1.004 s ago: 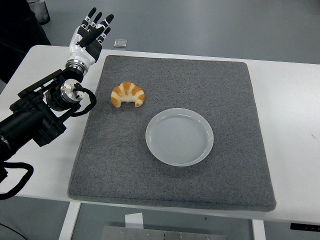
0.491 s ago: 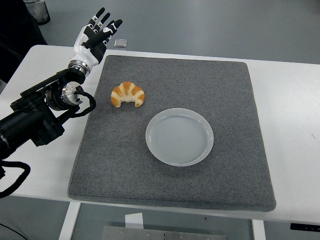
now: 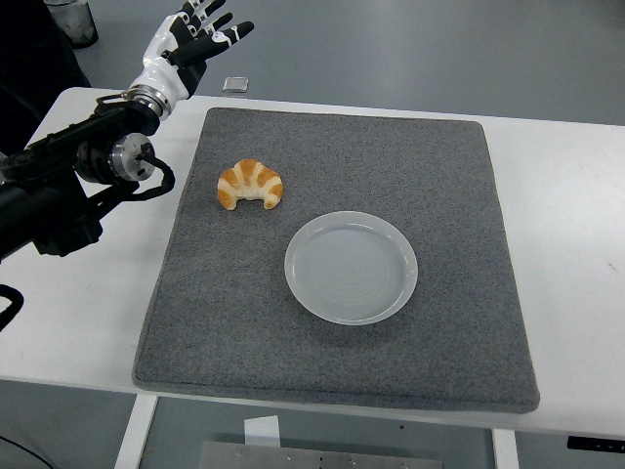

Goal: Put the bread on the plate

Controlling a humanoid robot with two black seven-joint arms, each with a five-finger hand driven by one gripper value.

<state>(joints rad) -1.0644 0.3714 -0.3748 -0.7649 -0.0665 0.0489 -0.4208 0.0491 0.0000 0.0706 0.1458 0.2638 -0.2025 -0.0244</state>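
A golden croissant point(image 3: 250, 184) lies on the grey mat point(image 3: 342, 254), left of centre. A round white plate point(image 3: 351, 267) sits empty on the mat, to the croissant's lower right. My left hand point(image 3: 192, 39) is raised near the table's far left edge, beyond and left of the croissant, with fingers spread and holding nothing. My left arm point(image 3: 68, 186) reaches in from the left edge. The right arm is out of view.
A small square silvery object point(image 3: 233, 84) lies on the floor side just past the table's far edge. A dark container point(image 3: 73, 20) stands at the top left corner. White table point(image 3: 576, 244) surrounds the mat.
My left hand has risen and moved up and slightly right, away from the table surface, with fingers staying spread. The croissant and plate have not moved.
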